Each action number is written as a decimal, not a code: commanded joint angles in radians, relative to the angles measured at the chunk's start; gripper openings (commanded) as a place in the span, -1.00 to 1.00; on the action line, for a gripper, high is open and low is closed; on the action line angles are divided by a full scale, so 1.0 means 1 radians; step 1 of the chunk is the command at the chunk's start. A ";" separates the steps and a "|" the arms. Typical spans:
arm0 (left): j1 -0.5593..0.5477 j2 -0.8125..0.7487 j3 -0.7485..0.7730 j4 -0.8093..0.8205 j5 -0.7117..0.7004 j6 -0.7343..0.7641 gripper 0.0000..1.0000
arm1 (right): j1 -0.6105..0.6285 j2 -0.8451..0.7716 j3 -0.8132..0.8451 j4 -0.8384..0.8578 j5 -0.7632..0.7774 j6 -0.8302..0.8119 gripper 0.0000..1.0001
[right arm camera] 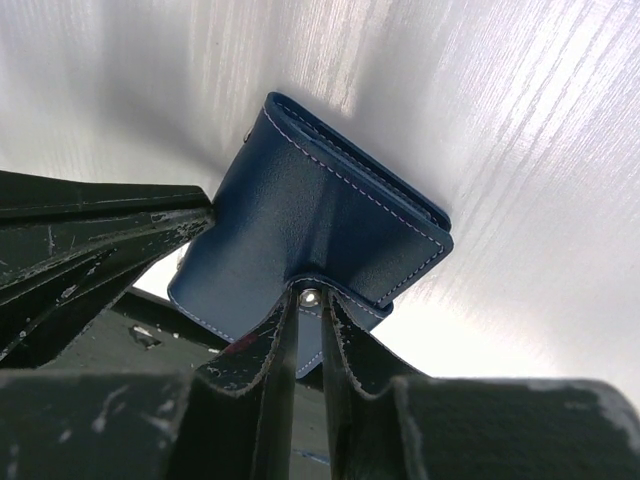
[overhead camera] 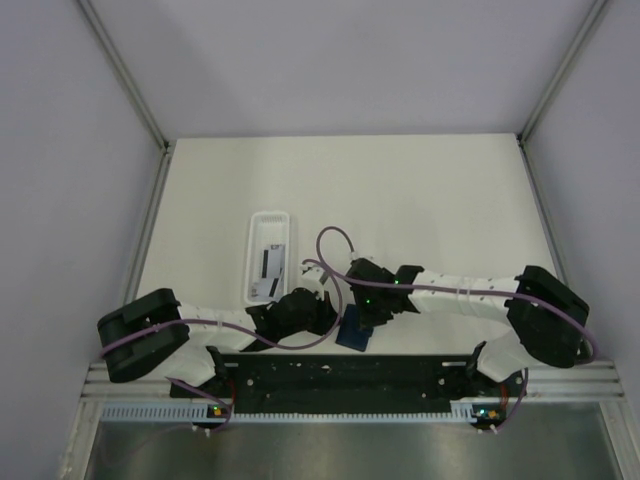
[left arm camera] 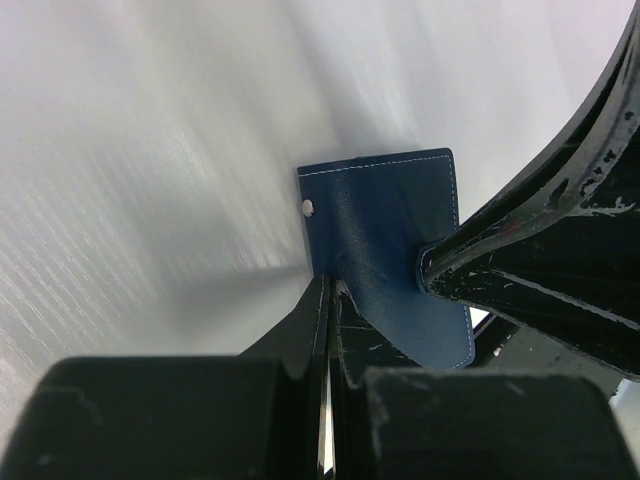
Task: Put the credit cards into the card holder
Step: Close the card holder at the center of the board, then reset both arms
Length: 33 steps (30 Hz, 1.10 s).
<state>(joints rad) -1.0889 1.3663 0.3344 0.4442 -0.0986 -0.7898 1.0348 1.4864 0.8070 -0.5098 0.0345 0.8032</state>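
The card holder (overhead camera: 352,331), a small navy-blue wallet, is held near the table's front edge between both grippers. My right gripper (right arm camera: 312,296) is shut on the wallet's flap at the pale snap stud (right arm camera: 311,296), with the card holder (right arm camera: 300,220) folded above it. My left gripper (left arm camera: 330,288) is shut, its tips pinching the lower left edge of the card holder (left arm camera: 390,240). The right gripper's fingers (left arm camera: 480,260) bite the wallet's right side there. The credit cards (overhead camera: 269,264) lie in a white tray, grey with a black stripe. No card is at the wallet.
The long white translucent tray (overhead camera: 270,214) stands lengthwise left of centre, just behind the left gripper (overhead camera: 300,312). The right gripper (overhead camera: 368,300) hangs beside it with purple cables looping above. The arm bases and a black rail run along the near edge.
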 commanded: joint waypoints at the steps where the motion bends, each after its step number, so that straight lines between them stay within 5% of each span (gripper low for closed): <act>1: -0.008 -0.010 0.009 0.014 0.036 0.009 -1.00 | -0.013 0.118 -0.045 0.031 0.016 -0.018 -0.72; 15: -0.008 -0.009 0.003 0.019 0.037 0.009 -1.00 | -0.045 0.245 -0.086 0.050 0.005 -0.045 -1.00; 33: -0.008 -0.013 0.000 0.022 0.037 0.008 -1.00 | -0.045 0.260 -0.095 0.048 0.057 -0.045 -1.00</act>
<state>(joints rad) -1.0878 1.3659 0.3344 0.4412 -0.0986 -0.7856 0.9718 1.5841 0.8654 -0.5655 -0.0917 0.7681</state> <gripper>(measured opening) 0.012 0.096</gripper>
